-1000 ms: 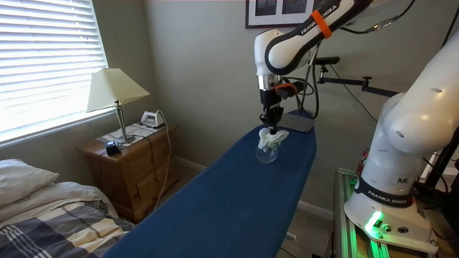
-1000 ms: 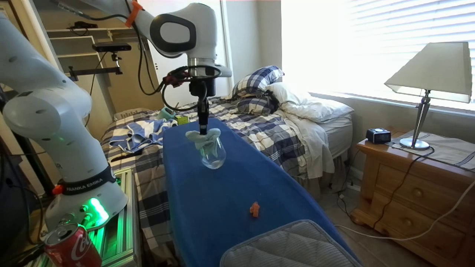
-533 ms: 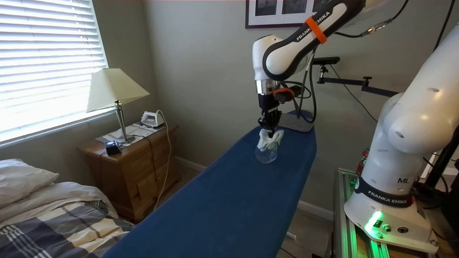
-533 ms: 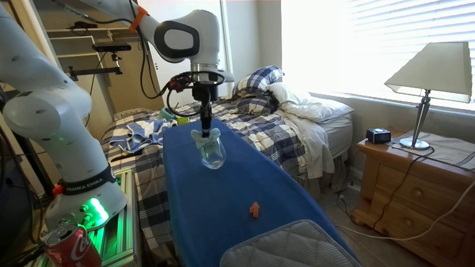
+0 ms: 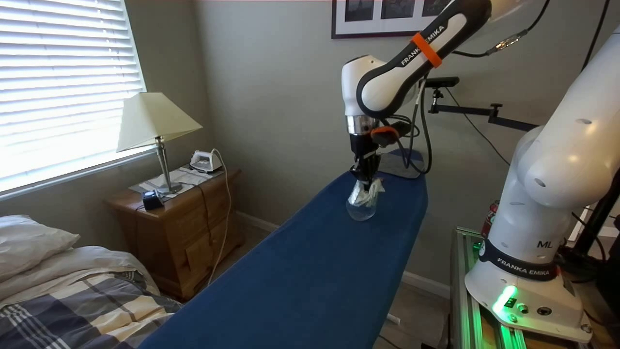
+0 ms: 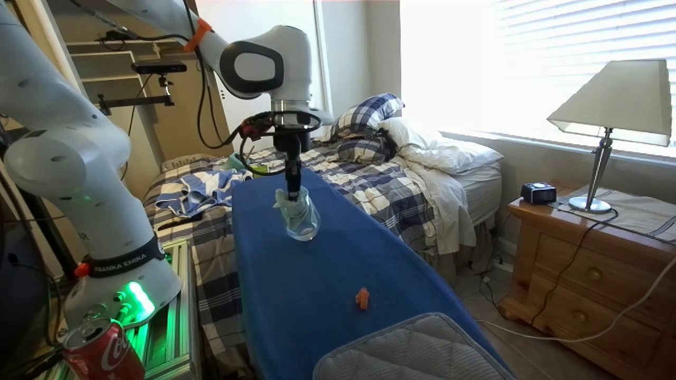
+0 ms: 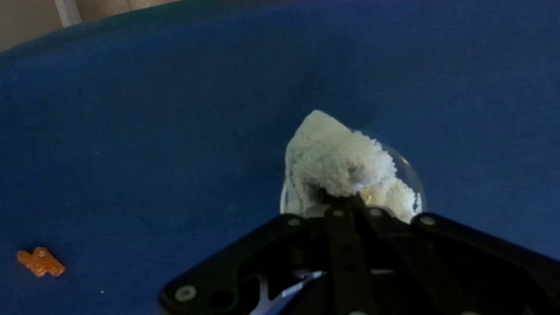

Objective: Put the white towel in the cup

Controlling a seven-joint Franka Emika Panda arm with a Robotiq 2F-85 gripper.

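Wrist view: apparently mostly done, with towel (image 7: pixel 339 162) bunched in cup (image 6: pixel 303 232) between the board's (image 6: pixel 296 295) long edges, part over the rim. With gripper (image 6: pixel 293 193) fingers together there, cannot tell whether pinching towel. Remaining: tuck rest, withdraw.

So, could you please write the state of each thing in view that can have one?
Glass cup: standing upright
White towel: bunched, partly inside the cup, partly sticking out
Gripper: shut on the towel
Robot base light: lit green
Blinds: lowered
Nightstand drawers: shut
Lamp: standing; cannot tell if lit
Coke can: upright; cannot tell if opened
Striped cloth: crumpled
Bedding: rumpled
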